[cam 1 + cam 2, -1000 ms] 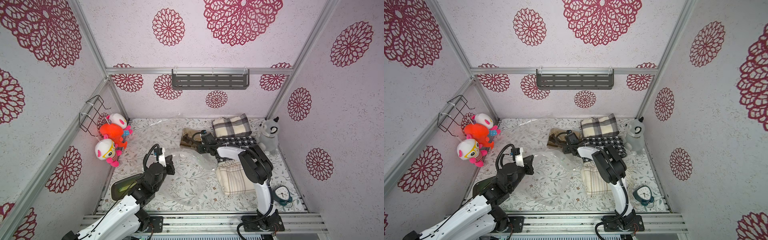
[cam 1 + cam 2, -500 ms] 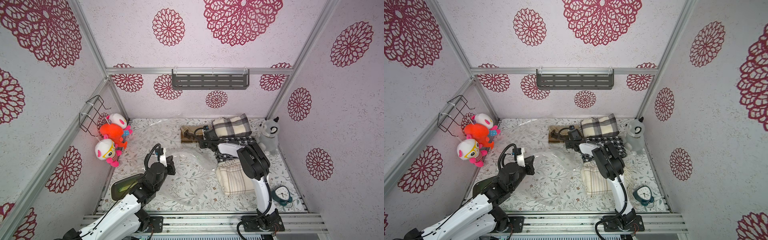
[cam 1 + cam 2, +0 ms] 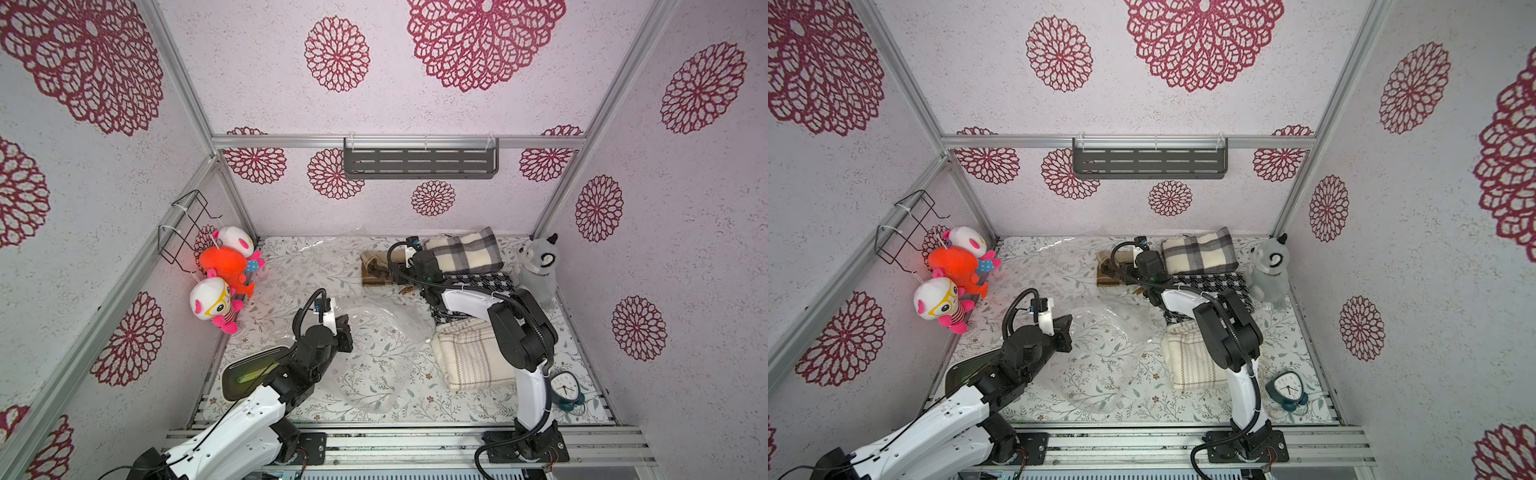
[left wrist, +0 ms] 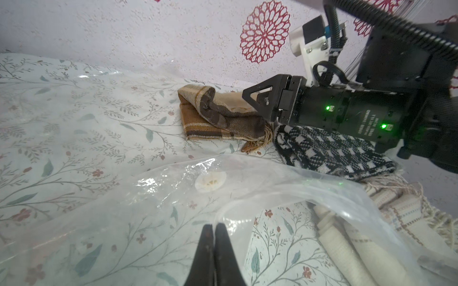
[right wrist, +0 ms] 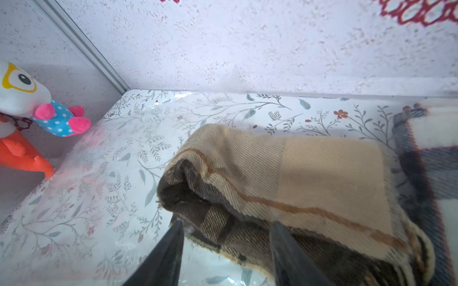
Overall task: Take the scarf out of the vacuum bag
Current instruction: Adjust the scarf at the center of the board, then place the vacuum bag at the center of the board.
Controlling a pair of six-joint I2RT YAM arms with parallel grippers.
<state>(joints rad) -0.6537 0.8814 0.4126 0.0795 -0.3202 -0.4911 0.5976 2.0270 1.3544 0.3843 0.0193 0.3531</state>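
The vacuum bag (image 3: 382,345) (image 4: 173,198) is clear crinkly plastic in mid-table, its white valve cap (image 4: 210,182) facing up. My left gripper (image 3: 345,328) (image 4: 213,225) is shut, pinching the bag's near rim, which stands lifted. A tan-and-brown plaid scarf (image 3: 376,270) (image 3: 1111,270) (image 5: 285,173) lies folded on the table behind the bag, outside it. My right gripper (image 3: 398,275) (image 5: 226,225) is open, raised well above the scarf with nothing between its fingers. Its black fingers (image 4: 255,99) hang over the scarf in the left wrist view.
Other folded scarves lie at the right: grey plaid (image 3: 461,251), black-and-white check (image 3: 482,282), cream (image 3: 469,357). A grey plush animal (image 3: 536,266) and a small clock (image 3: 565,388) stand by the right wall. Plush toys (image 3: 224,266) hang at the left wall.
The right gripper's jaws have widened a little, clear of the brown scarf, and its wrist has risen. The left gripper stays shut on the bag, nearly still.
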